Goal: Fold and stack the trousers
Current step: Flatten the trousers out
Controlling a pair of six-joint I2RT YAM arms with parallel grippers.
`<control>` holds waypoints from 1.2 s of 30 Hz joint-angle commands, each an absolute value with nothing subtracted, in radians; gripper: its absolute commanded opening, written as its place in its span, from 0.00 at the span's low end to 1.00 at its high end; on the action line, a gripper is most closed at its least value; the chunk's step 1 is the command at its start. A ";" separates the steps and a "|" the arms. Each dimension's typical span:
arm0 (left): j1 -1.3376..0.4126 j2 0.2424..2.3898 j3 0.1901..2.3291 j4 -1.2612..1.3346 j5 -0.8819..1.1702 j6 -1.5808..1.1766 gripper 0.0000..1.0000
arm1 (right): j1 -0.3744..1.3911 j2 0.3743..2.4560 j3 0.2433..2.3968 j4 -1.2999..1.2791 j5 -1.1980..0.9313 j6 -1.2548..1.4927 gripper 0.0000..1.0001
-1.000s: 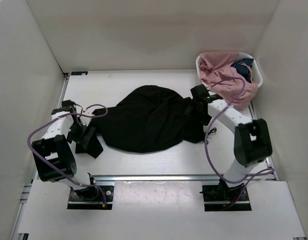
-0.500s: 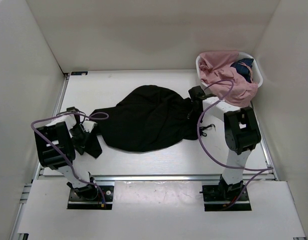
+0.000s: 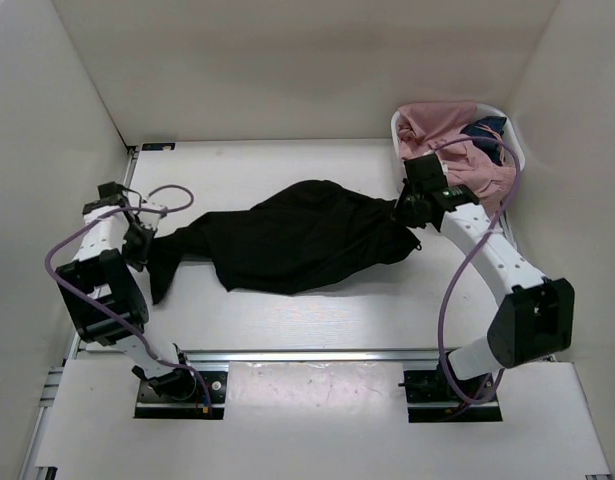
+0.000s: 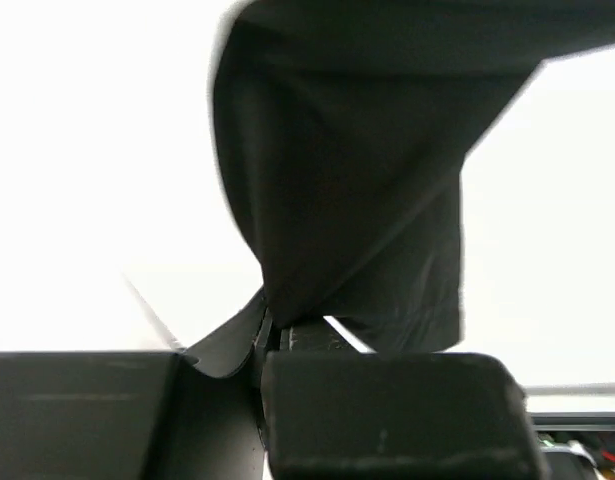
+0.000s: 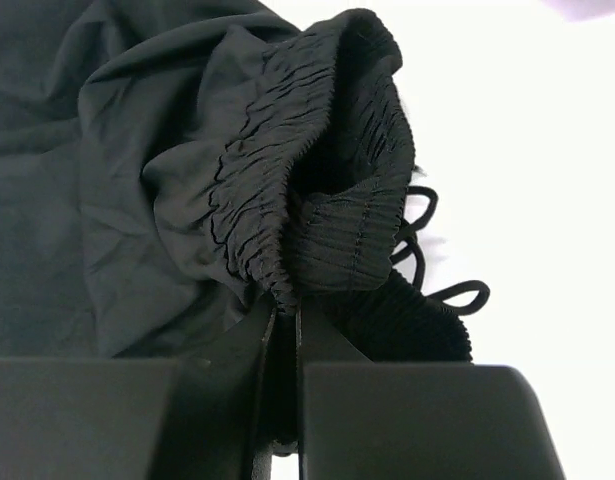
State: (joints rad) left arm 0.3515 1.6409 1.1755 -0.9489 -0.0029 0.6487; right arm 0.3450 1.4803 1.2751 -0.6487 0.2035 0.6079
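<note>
The black trousers [image 3: 297,240] stretch across the middle of the white table, bunched in the centre. At the left, my left gripper [image 3: 145,243] is shut on a leg end, which hangs down from it [image 4: 347,200]. At the right, my right gripper [image 3: 405,212] is shut on the ribbed elastic waistband [image 5: 337,230]. A black drawstring [image 5: 437,270] loops out beside the waistband. The fabric is lifted slightly at both held ends.
A white basket [image 3: 509,140] holding pink and dark blue clothes stands at the back right, just behind my right arm. White walls close in the table on the left, back and right. A metal rail [image 3: 307,355] runs along the near edge.
Both grippers closed on the trousers, then pulled apart: the left moved out and back, the right moved up. The heaped trousers got drawn out lengthwise.
</note>
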 commanded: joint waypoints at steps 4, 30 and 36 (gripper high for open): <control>0.414 1.572 1.272 -0.988 -0.075 0.736 0.14 | 0.316 1.381 1.175 -0.739 0.209 0.584 0.03; 0.653 1.385 0.942 -0.749 -0.175 0.971 0.14 | 0.054 1.178 0.775 -0.724 -0.006 0.594 0.44; 0.672 1.408 0.942 -0.749 -0.155 0.950 0.14 | 0.054 1.224 0.721 -0.721 0.003 0.612 0.26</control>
